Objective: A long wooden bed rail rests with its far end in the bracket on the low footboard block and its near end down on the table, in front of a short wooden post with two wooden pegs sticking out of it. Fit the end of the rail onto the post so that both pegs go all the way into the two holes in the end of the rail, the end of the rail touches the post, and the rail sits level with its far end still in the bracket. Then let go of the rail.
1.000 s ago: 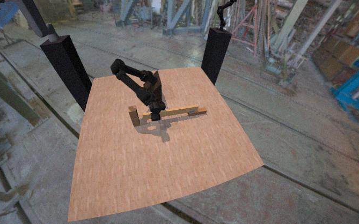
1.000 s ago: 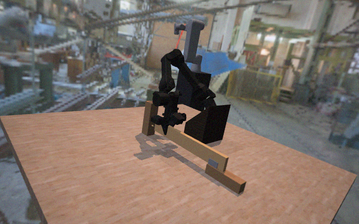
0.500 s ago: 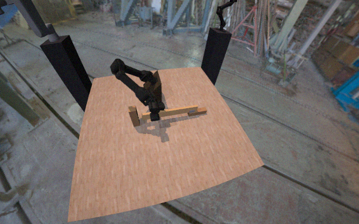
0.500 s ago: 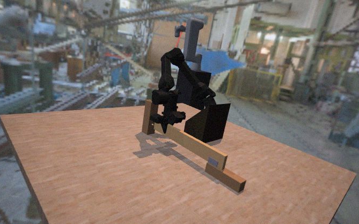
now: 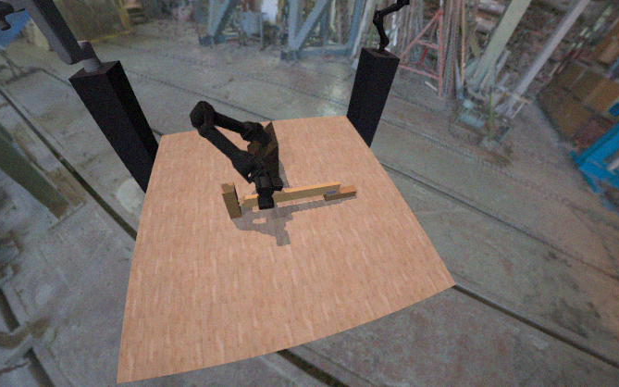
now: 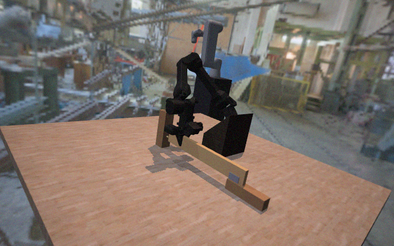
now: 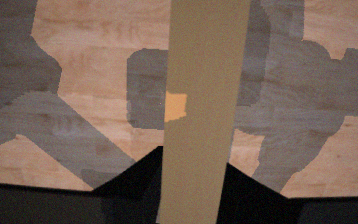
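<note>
The pale wooden rail [image 5: 306,192] [image 6: 213,156] [image 7: 205,65] stands on edge, its near end raised off the table and looking roughly level. My gripper [image 5: 266,204] [image 6: 180,140] [image 7: 181,154] is shut on the rail near its post end, one finger on each side. The far end sits at the grey-blue bracket [image 5: 331,192] [image 6: 234,177] on the low footboard block [image 5: 345,193] [image 6: 250,195]. The post [image 5: 231,202] [image 6: 162,129] stands upright just beyond the near end, with a narrow gap. A small bit of peg shows there; how far the pegs enter the holes is hidden.
The table [image 5: 273,297] [image 6: 106,195] carries the arm's dark wedge-shaped base [image 5: 266,151] [image 6: 235,134] behind the rail. Two dark pedestals [image 5: 109,115] [image 5: 374,91] with other arms stand beyond the table's back edge.
</note>
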Robot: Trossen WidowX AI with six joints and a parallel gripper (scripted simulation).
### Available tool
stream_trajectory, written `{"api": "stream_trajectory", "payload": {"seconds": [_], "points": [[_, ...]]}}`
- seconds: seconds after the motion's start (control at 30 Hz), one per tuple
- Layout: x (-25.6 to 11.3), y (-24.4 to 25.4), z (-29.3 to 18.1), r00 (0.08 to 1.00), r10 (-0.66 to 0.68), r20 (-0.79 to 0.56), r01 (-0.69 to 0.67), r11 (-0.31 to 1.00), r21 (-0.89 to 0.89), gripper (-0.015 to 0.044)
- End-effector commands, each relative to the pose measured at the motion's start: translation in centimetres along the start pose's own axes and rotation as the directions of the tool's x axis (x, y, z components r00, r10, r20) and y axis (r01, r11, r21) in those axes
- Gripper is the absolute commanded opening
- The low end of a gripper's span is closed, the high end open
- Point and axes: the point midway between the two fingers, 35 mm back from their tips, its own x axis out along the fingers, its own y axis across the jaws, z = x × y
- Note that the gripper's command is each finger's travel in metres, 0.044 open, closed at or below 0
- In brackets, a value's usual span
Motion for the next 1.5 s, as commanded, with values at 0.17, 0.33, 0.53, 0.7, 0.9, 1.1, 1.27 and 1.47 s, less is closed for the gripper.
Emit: {"api": "stream_trajectory", "payload": {"seconds": [0.17, 0.33, 0.53, 0.7, 0.9, 1.1, 1.27, 1.47], "points": [[-0.3, -0.2, -0.4, 1.000, -0.010, -0.001, 0.010, 1.000, -0.001, 0.0000], [-0.3, -0.1, -0.6, 1.000, -0.010, -0.001, 0.010, 1.000, -0.001, 0.0000], [-0.3, -0.1, -0.8, 1.000, -0.010, -0.001, 0.010, 1.000, -0.001, 0.0000], [-0.3, -0.1, -0.9, 1.000, -0.010, -0.001, 0.010, 1.000, -0.001, 0.0000], [-0.3, -0.1, -1.1, 1.000, -0.010, -0.001, 0.010, 1.000, -0.001, 0.0000], [-0.3, -0.1, -1.3, 1.000, -0.010, -0.001, 0.010, 1.000, -0.001, 0.0000], [-0.3, -0.1, -1.4, 1.000, -0.010, -0.001, 0.010, 1.000, -0.001, 0.0000], [-0.3, -0.1, -1.6, 1.000, -0.010, -0.001, 0.010, 1.000, -0.001, 0.0000]]}}
